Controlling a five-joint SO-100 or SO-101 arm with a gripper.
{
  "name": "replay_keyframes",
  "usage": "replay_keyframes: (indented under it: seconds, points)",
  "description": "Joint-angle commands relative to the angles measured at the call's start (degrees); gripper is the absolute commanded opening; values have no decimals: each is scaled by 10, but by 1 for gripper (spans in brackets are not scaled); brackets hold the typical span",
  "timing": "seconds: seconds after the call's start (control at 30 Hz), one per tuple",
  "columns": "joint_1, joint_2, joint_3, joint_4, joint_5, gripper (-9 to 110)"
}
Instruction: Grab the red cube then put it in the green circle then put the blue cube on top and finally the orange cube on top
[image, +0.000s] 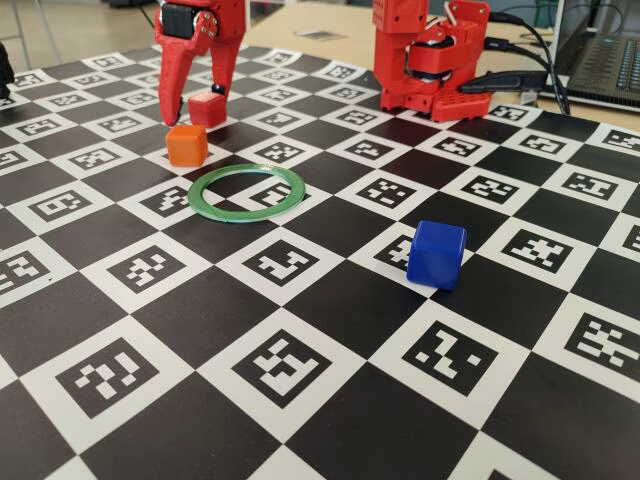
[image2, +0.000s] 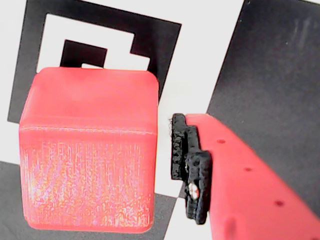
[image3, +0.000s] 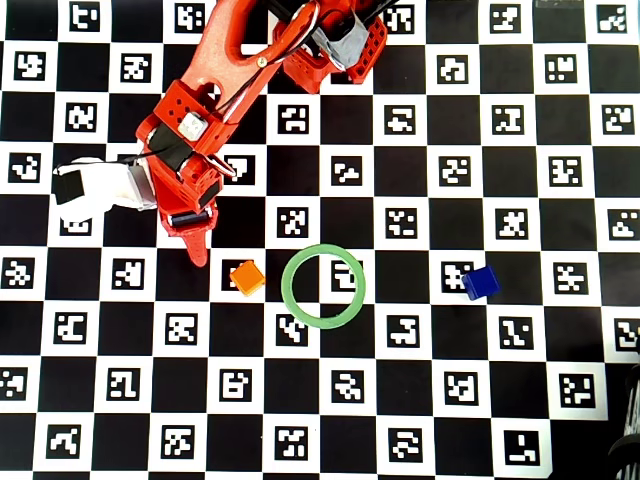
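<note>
The red cube (image: 207, 108) rests on the checkered mat at the back left, between the fingers of my open gripper (image: 195, 108). In the wrist view the red cube (image2: 90, 150) fills the left half. The black finger pad (image2: 192, 170) stands just right of it with a thin gap; the other finger is out of frame. The orange cube (image: 187, 144) sits just in front of the red one. The green circle (image: 246, 193) lies empty nearer the middle. The blue cube (image: 437, 254) sits alone to the right. In the overhead view the arm (image3: 215, 110) hides the red cube.
The arm's red base (image: 430, 60) stands at the back of the mat, with cables and a laptop (image: 600, 55) at the right. In the overhead view the orange cube (image3: 247, 277), green circle (image3: 322, 285) and blue cube (image3: 481, 283) lie in one row.
</note>
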Motion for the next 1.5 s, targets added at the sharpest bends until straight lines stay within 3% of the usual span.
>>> replay_keyframes:
  seconds: [0.0,0.13,0.5,0.97,1.47]
  points:
    - [-6,11,-3,5,-3,16]
    - [-7,14,2,4,-6,8]
    - [-8,26,-1,17,7,4]
    - [-13,77,-210,255,57,2]
    - [-184,125,-340,409,263,1]
